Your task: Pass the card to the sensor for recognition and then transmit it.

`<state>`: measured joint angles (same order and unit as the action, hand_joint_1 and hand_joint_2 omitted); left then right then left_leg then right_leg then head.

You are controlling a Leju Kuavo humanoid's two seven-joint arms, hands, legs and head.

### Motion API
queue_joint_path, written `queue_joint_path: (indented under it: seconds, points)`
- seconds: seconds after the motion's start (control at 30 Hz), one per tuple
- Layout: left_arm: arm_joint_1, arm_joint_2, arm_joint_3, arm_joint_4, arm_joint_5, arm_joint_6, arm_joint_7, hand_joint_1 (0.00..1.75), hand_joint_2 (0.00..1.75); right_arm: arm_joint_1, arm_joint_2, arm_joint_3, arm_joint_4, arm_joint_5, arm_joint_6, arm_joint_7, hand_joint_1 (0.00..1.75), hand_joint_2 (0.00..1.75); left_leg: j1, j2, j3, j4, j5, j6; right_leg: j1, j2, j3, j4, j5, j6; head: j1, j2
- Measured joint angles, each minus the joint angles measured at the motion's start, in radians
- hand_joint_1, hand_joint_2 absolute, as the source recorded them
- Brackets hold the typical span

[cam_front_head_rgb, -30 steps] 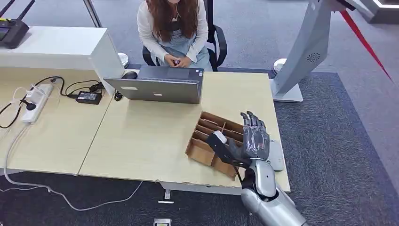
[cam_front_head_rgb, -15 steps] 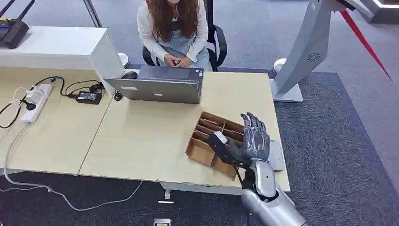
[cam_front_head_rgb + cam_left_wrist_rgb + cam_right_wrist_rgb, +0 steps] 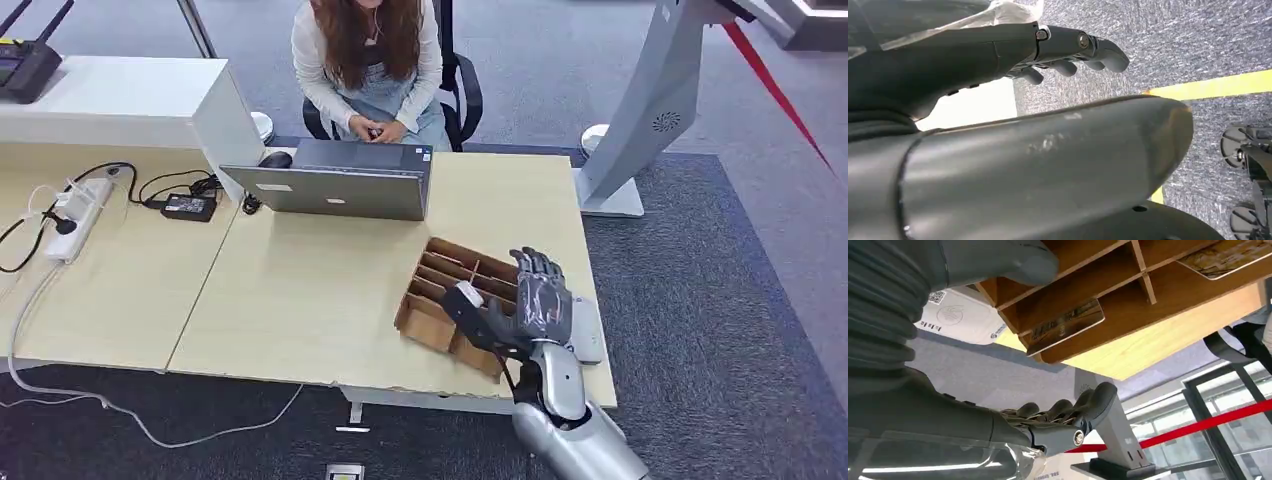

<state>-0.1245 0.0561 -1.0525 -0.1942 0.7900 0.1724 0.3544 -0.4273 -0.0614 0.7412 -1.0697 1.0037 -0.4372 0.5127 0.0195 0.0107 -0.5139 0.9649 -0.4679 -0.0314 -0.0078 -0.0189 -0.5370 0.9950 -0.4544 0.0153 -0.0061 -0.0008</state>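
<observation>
Bright, even indoor light falls from overhead, leaving faint soft shadows on the table (image 3: pixel 310 290). The head view is sharp. Both wrist views show their nearest parts out of focus.

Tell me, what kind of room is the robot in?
Probably an office or reception area. A person sits on a chair behind a laptop at a long wooden desk, a power strip feeds cables, and grey carpet covers the floor beside a barrier gate.

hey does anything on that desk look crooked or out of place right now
The cardboard divider box sits skewed to the desk edges. In the right wrist view a card pokes out of a slot. The right hand hovers over the box. Nothing spilled.
</observation>
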Motion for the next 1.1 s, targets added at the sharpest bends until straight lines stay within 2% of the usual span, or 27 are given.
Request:
queue_joint_path:
  seconds: [0.93, 1.1]
  points:
    - [0.0, 0.0, 0.0, 0.0, 0.0, 0.004, 0.0, 0.0, 0.0, -0.002, 0.015, 0.001, 0.028, -0.015, -0.01, -0.012, 0.52, 1.75, 0.0, 0.0, 0.0, 0.0, 0.0, 0.0, 0.0, 0.0, 0.0, 0.0, 0.0, 0.0, 0.0, 0.0]
    - [0.0, 0.0, 0.0, 0.0, 0.0, 0.004, 0.0, 0.0, 0.0, -0.002, 0.015, 0.001, 0.029, -0.015, -0.01, -0.012, 0.68, 1.75, 0.0, 0.0, 0.0, 0.0, 0.0, 0.0, 0.0, 0.0, 0.0, 0.0, 0.0, 0.0, 0.0, 0.0]
